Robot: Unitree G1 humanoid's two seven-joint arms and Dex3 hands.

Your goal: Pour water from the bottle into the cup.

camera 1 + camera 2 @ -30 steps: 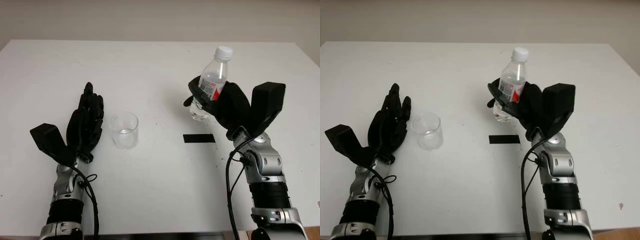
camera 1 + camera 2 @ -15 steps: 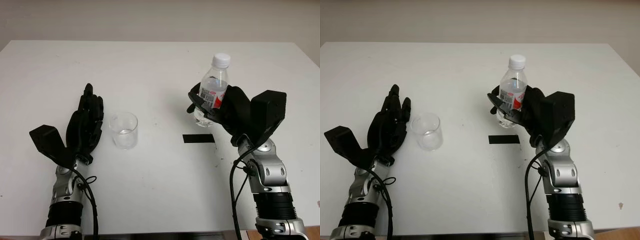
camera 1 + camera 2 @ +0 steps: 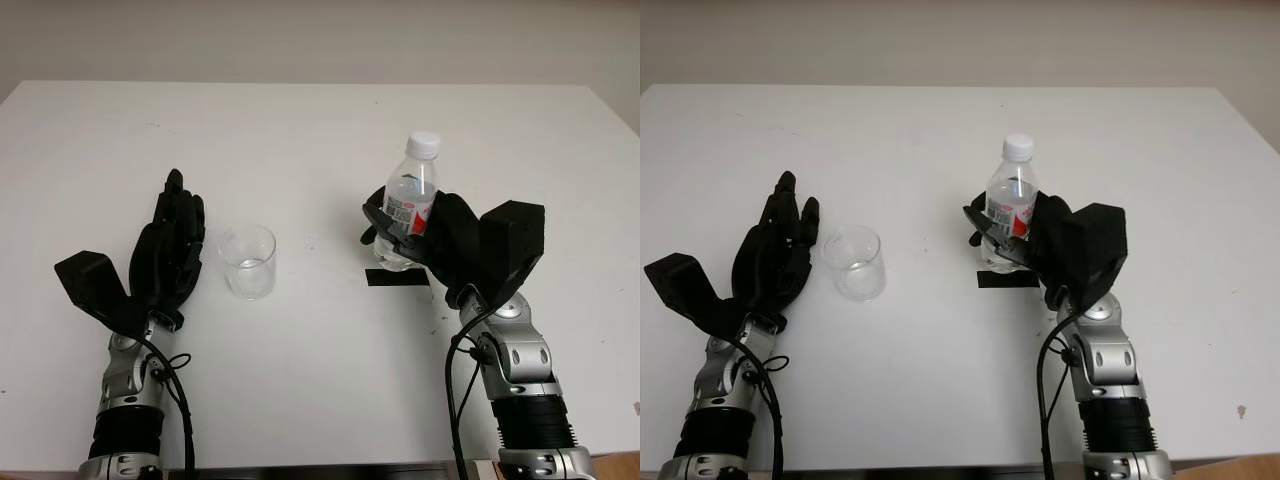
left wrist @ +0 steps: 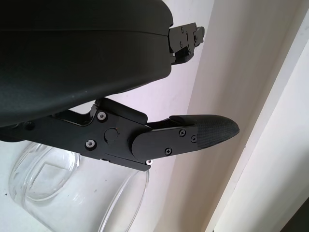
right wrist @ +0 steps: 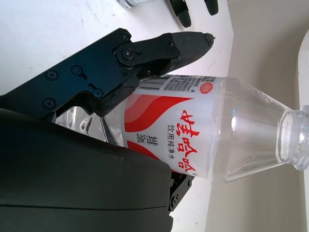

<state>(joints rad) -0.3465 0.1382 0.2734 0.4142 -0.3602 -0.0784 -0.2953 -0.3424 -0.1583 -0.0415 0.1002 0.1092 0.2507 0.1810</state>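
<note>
On the right half of the white table, one clear plastic bottle stands upright in the grip of the right hand, whose black fingers wrap round its red-and-white label. Its white cap is on in the head views, while the right wrist view cuts the bottle off at the neck. The bottle's base shows below the fingers, held just off the table; it sits just above a small black strip lying flat on the surface. The water level inside is hard to make out.

One clear cup stands upright left of centre, well apart from the bottle. In the left wrist view its base and part of its rim and wall appear.

The left hand is open just beside the cup on its outer side, holding nothing, fingers pointing away from the robot. The right forearm rises steeply from the bottom edge, palm turned toward the cup.
</note>
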